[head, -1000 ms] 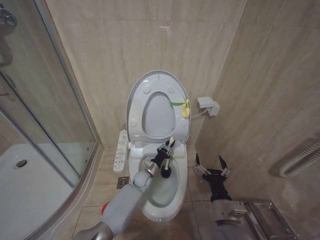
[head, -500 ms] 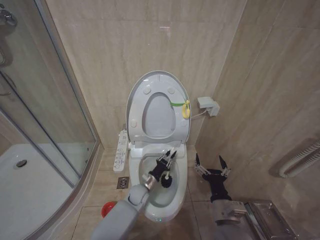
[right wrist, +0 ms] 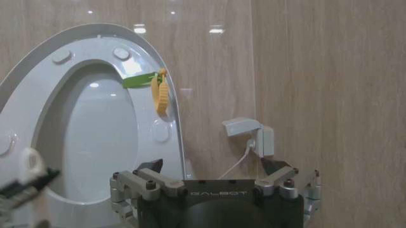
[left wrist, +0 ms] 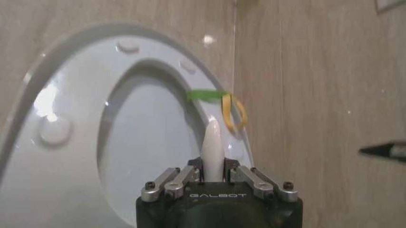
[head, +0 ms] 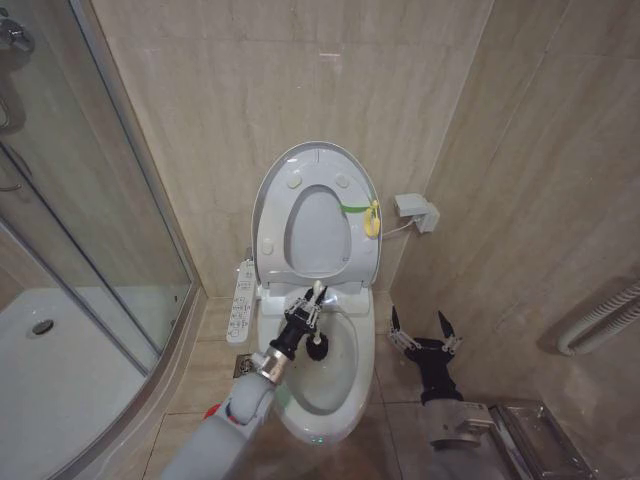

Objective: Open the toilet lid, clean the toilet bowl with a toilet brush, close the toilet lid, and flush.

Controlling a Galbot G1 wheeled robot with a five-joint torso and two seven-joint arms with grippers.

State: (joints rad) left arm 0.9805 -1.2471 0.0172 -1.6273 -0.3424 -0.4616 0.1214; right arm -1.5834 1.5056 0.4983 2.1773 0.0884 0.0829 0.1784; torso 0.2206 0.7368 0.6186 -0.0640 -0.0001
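1. Against the beige tiled wall stands the white toilet, its toilet bowl open toward the robot, with a glass shower enclosure to the robot's left.
2. Upright against that wall leans the toilet lid, raised together with the ring seat, round bumpers showing on its underside and a yellow-green tag at its right edge; the left wrist view shows the same lid close up.
3. Reaching over the bowl's rear left part, the left tool is closed around the handle of the toilet brush, whose dark bristle head sits down inside the bowl; in the left wrist view the white handle rises between the clamped fingers.
4. Beside the toilet on the robot's right, well above the floor, the right tool is held level with its fingers spread wide, holding nothing.
5. On the right wall near the lid sits a small white box with a cord.
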